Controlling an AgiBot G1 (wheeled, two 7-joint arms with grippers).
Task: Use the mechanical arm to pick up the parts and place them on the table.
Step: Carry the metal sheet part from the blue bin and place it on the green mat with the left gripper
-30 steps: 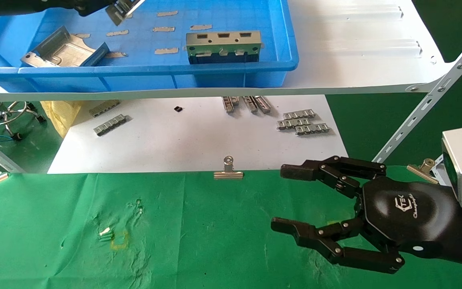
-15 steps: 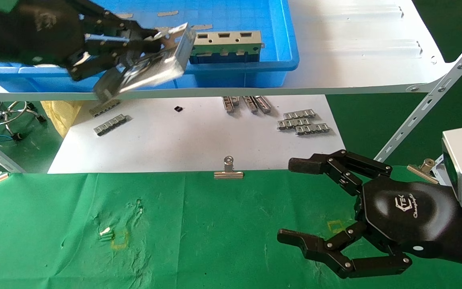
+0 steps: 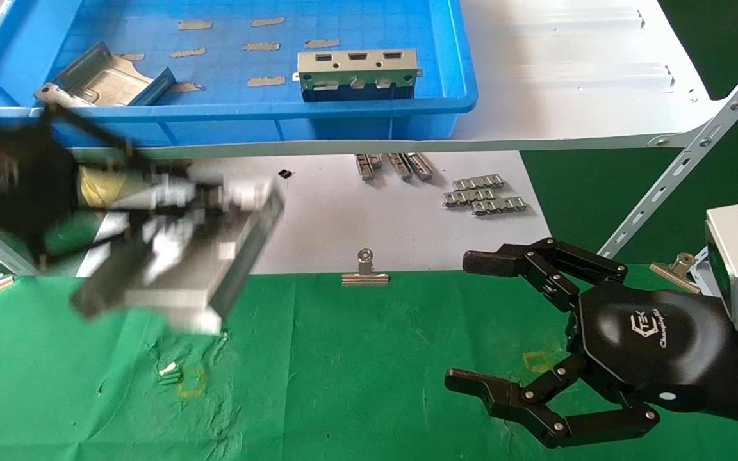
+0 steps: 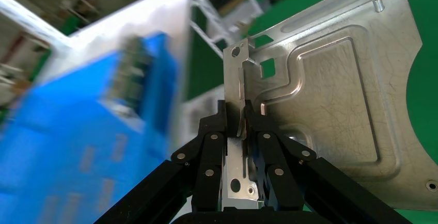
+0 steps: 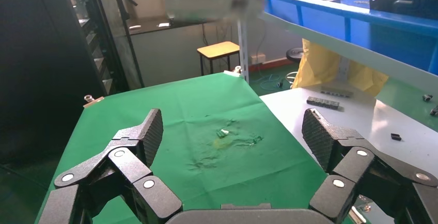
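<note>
We see one of the parts (image 3: 202,253), a silvery stamped bracket with a bent-up rim, cutouts and an embossed ridge, held in the air at the left of the head view, above the near edge of the white sheet (image 3: 318,224) and the far edge of the green surface (image 3: 343,371). It is blurred there. In the left wrist view the same bracket (image 4: 330,105) is sharp, and the left pincer (image 4: 243,123) has its black fingers (image 4: 212,146) clenched on the bracket's upturned rim from both sides.

Two more parts stay in the blue bin (image 3: 266,109) on the white shelf board (image 3: 567,96): one (image 3: 103,77) near the bin's left end, and one (image 3: 357,73) standing on edge toward its right.

Our right pincer (image 3: 481,326) hangs over the right side of the green surface with its fingers spread wide and nothing between them; the right wrist view shows the same released pincer (image 5: 232,136) above the cloth.

On the white sheet lie small grey ribbed strips (image 3: 484,194), and a silver binder clip (image 3: 364,272) sits at the green cloth's far edge.
</note>
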